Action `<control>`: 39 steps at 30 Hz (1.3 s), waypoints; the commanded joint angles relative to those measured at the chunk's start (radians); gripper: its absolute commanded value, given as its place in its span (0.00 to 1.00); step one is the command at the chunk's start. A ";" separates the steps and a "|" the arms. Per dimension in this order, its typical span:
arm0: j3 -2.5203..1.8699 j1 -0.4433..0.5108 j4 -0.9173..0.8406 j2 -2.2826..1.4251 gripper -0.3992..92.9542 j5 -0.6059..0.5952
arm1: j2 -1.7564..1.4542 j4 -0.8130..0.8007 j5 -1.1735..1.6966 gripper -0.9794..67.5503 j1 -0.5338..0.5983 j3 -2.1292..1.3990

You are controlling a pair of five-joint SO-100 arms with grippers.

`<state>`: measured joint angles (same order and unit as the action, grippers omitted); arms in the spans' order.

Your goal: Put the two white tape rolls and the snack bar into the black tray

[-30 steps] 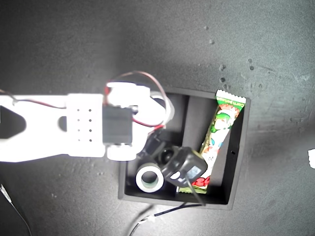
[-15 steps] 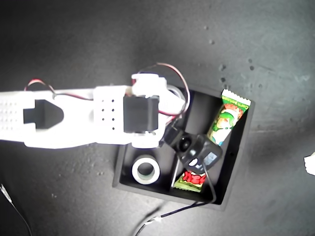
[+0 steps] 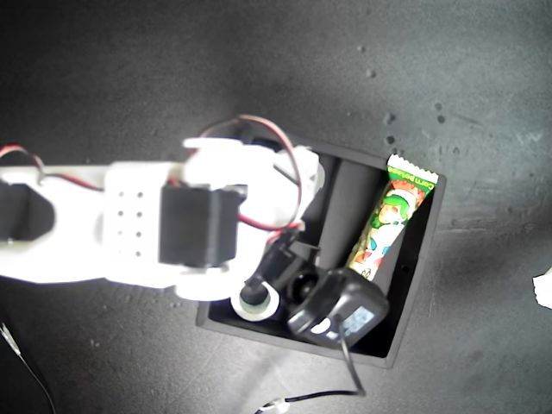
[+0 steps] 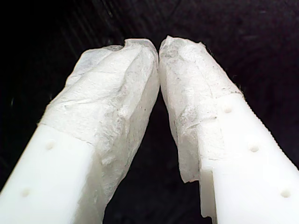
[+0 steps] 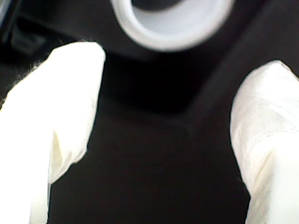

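The black tray (image 3: pixel 419 285) is holding the snack bar (image 3: pixel 385 226) and a white tape roll (image 3: pixel 256 301); my second gripper (image 5: pixel 166 126) is gaping above it, my first gripper (image 4: pixel 159 51) is pinching shut, empty.

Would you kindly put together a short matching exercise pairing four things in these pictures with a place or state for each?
Things:
1. long green-and-white snack bar packet
2. small white ring-shaped tape roll
3. my first gripper
4. my second gripper

Places or states:
A. fingers spread wide apart, holding nothing
B. lying in the long compartment of the square matte black tray
C. fingers closed together at the tips
D. sitting in a small square compartment, partly hidden by an arm

Pairs: 1-B, 2-D, 3-C, 4-A
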<state>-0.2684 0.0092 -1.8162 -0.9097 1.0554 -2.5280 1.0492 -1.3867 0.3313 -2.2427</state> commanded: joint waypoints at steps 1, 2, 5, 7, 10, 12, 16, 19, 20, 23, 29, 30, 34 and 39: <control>-0.196 -0.058 -0.020 -0.357 0.18 0.054 | -0.015 -0.018 0.023 0.01 -0.002 0.000; -0.281 -0.077 -0.018 -0.443 0.15 0.077 | -0.017 -0.011 0.021 0.01 -0.002 -0.005; -0.581 -0.140 -0.003 -0.696 0.01 0.141 | -0.049 0.003 0.017 0.01 -0.017 -0.072; -0.793 -0.153 0.049 -0.856 0.01 0.143 | -0.100 0.012 0.011 0.01 -0.040 -0.149; -1.104 -0.130 0.172 -1.092 0.01 0.127 | -0.227 0.015 0.006 0.01 -0.091 -0.302; -1.374 -0.126 0.314 -1.299 0.01 0.146 | -0.357 -0.012 0.021 0.01 -0.126 -0.423; -1.934 -0.118 0.603 -1.779 0.00 0.196 | -0.664 0.014 0.087 0.01 -0.176 -0.641; -2.252 -0.110 0.681 -2.062 0.00 0.238 | -0.819 0.075 0.121 0.01 -0.193 -0.744; -2.330 -0.104 0.693 -2.132 0.00 0.249 | -0.819 0.075 0.132 0.01 -0.199 -0.764; -2.499 -0.083 0.699 -2.293 0.00 0.275 | -0.819 0.061 0.170 0.01 -0.224 -0.810; -2.672 -0.044 0.681 -2.477 0.00 0.299 | -0.819 -0.002 0.241 0.01 -0.259 -0.882; -2.674 -0.038 0.676 -2.477 0.00 0.299 | -0.819 -0.006 0.253 0.01 -0.259 -0.882; -2.749 -0.021 0.678 -2.477 0.00 0.314 | -0.819 0.029 0.232 0.01 -0.273 -0.882; -2.870 0.026 0.781 -2.477 0.01 0.275 | -0.811 0.049 0.218 0.12 -0.244 -0.882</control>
<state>-3.0802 0.0061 -1.0538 -3.3379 1.3238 -3.3379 1.0723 -1.3867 0.0813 -3.1124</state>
